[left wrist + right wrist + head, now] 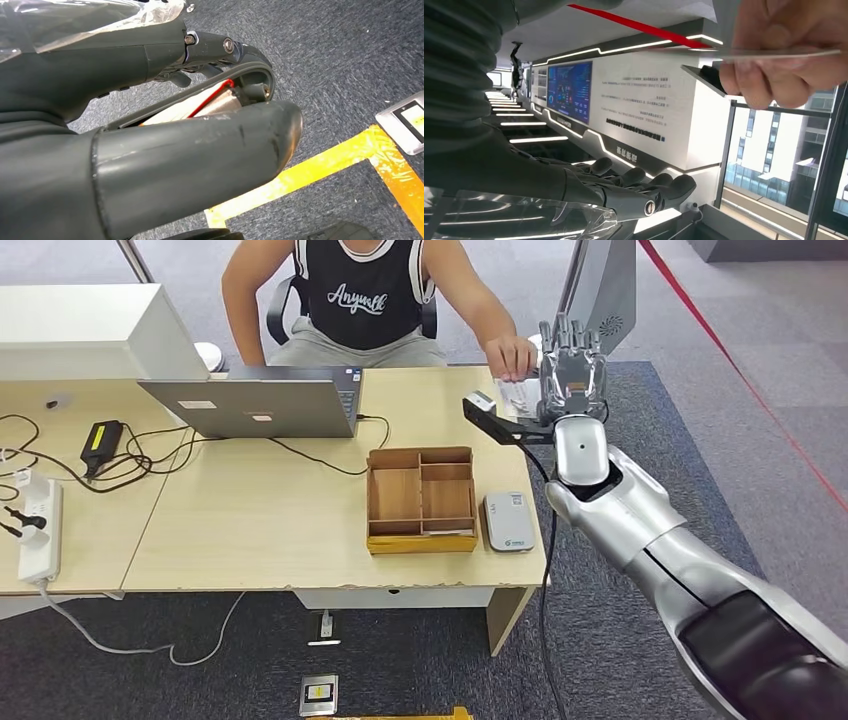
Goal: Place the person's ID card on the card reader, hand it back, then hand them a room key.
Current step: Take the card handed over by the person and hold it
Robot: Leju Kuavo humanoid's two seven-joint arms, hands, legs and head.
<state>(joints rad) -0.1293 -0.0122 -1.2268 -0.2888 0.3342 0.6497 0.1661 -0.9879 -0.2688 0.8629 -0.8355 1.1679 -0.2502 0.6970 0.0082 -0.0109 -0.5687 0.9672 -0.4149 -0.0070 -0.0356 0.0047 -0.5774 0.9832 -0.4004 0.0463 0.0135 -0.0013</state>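
My right robot hand (572, 365) hovers, fingers straight and apart, empty, at the desk's (300, 510) far right corner — open carpet beyond. The person's hand (512, 357) holds the ID card (774, 53) just beside it — seemingly flat, edge-on.

The person's black top (368, 295) bears a white script word that reads about as "Anywall"; its last letters are unsure. It lies beyond the right hand (573, 362), toward the robot's left.

The card reader (509, 522) on the desk, nearer the robot than that hand, carries a small green logo, too small to read.

In the right wrist view, the white wall panel (651, 107) past the hand's fingers (639, 184) has lines of dark characters, shown upside down and too small to make out. The blue screen (570, 90) beside it shows charts, unreadable.
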